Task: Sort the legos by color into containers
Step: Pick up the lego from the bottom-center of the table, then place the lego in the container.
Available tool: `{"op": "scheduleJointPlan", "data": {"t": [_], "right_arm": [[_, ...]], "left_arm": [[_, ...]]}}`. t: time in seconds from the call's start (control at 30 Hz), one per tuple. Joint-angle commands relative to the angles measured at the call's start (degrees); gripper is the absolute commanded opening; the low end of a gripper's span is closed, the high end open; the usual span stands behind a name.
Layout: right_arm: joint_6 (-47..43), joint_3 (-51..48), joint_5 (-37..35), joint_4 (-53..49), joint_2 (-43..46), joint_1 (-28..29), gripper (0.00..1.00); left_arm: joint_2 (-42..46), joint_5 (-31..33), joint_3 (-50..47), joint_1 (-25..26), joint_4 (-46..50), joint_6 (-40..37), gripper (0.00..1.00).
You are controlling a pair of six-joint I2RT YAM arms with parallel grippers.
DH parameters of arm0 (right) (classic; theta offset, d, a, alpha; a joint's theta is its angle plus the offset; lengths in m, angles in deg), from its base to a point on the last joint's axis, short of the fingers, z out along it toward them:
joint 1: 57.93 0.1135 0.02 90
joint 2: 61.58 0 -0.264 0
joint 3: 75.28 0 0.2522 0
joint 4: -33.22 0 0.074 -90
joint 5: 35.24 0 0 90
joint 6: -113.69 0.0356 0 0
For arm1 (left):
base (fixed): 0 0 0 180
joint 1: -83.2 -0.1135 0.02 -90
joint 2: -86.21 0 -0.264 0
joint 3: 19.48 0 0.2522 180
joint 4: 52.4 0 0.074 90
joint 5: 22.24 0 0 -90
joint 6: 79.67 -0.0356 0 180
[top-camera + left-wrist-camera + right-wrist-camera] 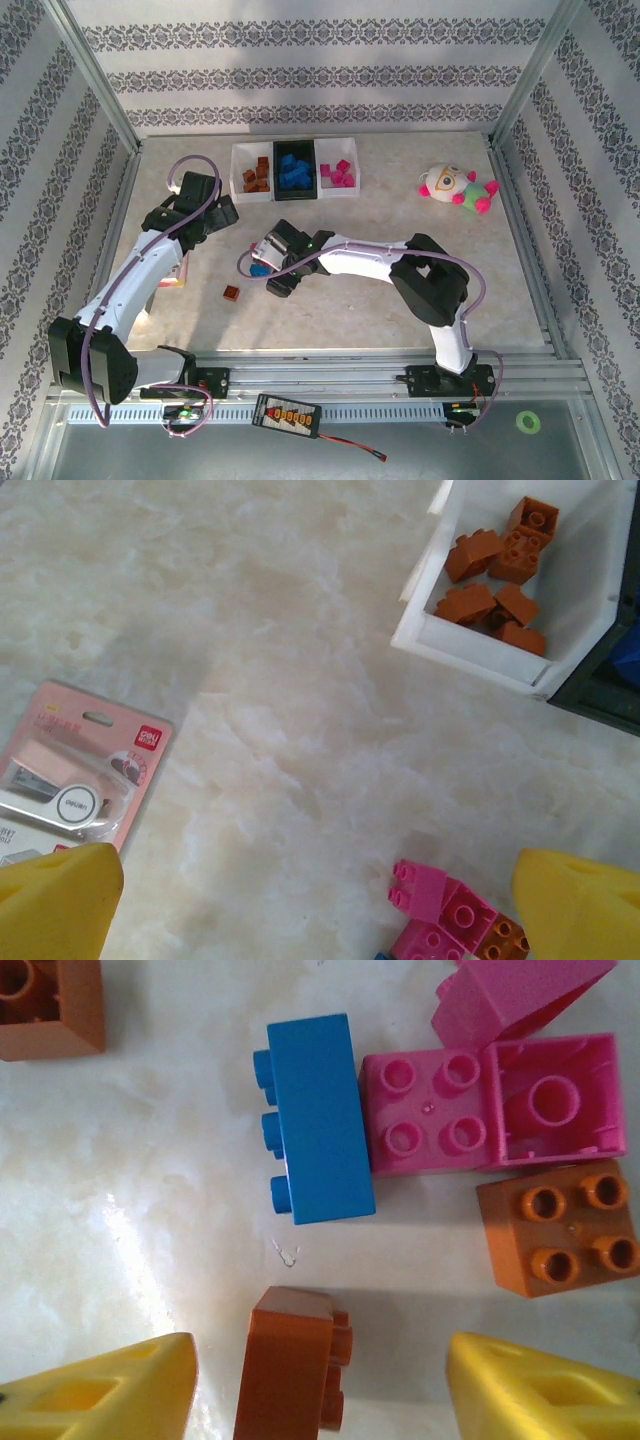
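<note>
**Now the right pincer straddles an orange-brown brick**

The step in hand looks like a pick from the loose cluster. The right pincer [320, 1392] hangs low over the surface [120, 1160], its jaws partly open and holding nothing. An orange-brown brick [290, 1365] lies on its side between the two yellow fingertips [100, 1390], with a gap on either side. The next move, as I judge it, is to shut squarely on that brick, lift it and carry it to the left white bin [470, 664], where bricks of the same colour already lie. The black bin [296, 147] beside it holds blue ones, and the right white bin [356, 165] holds pink ones.

Crowding is the hazard. Just beyond the fingertips a blue brick [315, 1120] touches a pink brick [430, 1110]. An upturned pink brick [550, 1100] lies against that one, and a second orange-brown brick [555, 1230] sits near the right finger, so a skewed grip could nudge any of them. A lone brick [231, 293] lies apart, nearer the arm bases.

The left pincer [318, 905] hovers wide open and empty to the left of the cluster and the bins, close to the likely carrying route, so the lift should pass clear of it. A blister packet [70, 770] lies by the left arm. A plush toy [455, 187] sits far to the right, well apart from the work.
</note>
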Motion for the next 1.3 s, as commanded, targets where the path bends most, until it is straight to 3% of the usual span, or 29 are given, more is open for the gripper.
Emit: {"op": "scheduleJointPlan", "data": {"t": [0.0, 0.33, 0.6, 0.77, 0.9, 1.27], "right_arm": [[-1.4, 2.9, 1.6, -3.6, -2.7, 0.7, 0.62], [-0.5, 3.3, -2.2, -6.1, -1.2, 1.1, 0.18], [6.0, 0.7, -0.5, -0.6, 8.4, -3.0, 0.18], [10.8, 4.7, 1.0, 6.6, 9.2, -7.7, 0.17], [12.2, 11.8, -0.8, 10.8, 4.6, -10.1, 0.17], [17.3, 39.5, -4.5, 13.7, -19.1, -12.9, 0.2]], "left_arm": [[0.6, 1.2, -0.6, -0.7, 0.7, 1.5, 0.99], [0.1, -0.2, -1.4, -0.7, -0.5, 1.9, 0.99], [-0.2, -1.7, -3.1, -0.7, -1.7, 3.1, 0.99], [-0.2, -3.1, -4.8, -0.6, -3.1, 4.6, 0.99], [-0.2, -4.6, -6.1, -0.6, -3.9, 6.1, 0.99], [-0.5, -6.4, -9.3, -0.3, -4.6, 8.6, 0.99]]}}
